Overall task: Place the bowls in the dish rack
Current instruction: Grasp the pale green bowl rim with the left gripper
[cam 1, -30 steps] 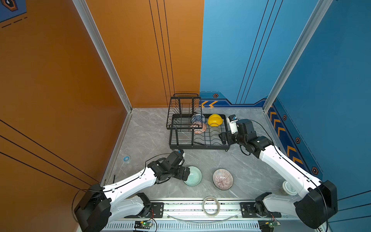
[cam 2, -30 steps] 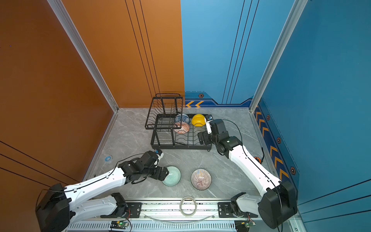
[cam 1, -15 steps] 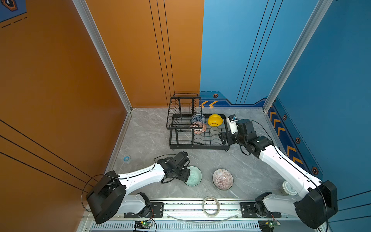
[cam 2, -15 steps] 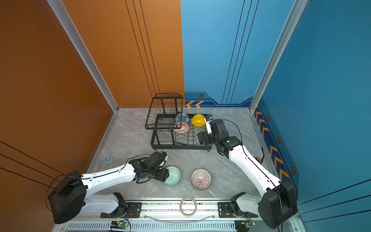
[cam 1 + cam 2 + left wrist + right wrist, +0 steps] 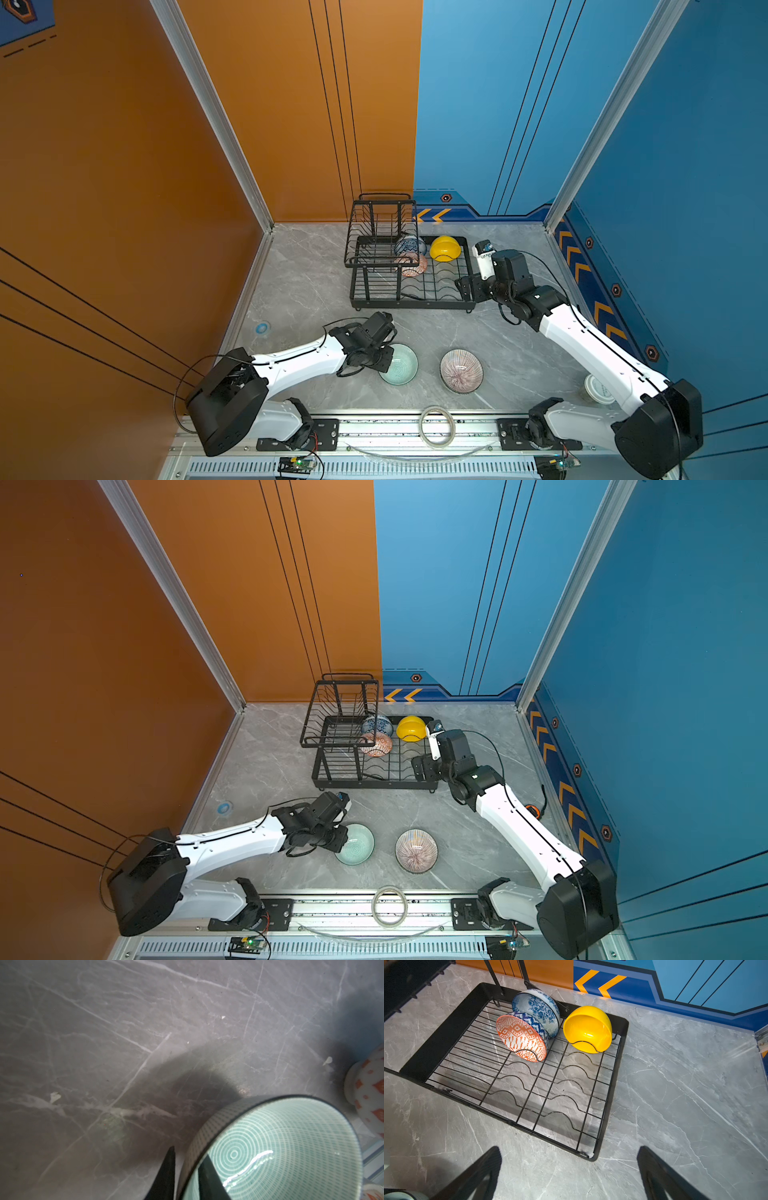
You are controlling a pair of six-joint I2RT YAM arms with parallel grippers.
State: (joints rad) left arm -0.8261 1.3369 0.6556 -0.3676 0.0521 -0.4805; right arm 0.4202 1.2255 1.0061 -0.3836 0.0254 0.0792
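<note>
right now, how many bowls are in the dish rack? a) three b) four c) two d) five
A: the blue-white floral bowl, the orange-white diamond bowl and the yellow bowl stand on edge in the dish rack, while the pale green bowl and the pinkish striped bowl sit on the table.

The rack (image 5: 444,1034) is black; its floral bowl (image 5: 538,1006) is blue-white, its yellow bowl (image 5: 588,1028) plain, its diamond bowl (image 5: 521,1038) orange-white; the ringed bowl (image 5: 280,1147) is pale green; the striped bowl (image 5: 461,371) pinkish; the surface (image 5: 685,1095) grey-veined.
</note>
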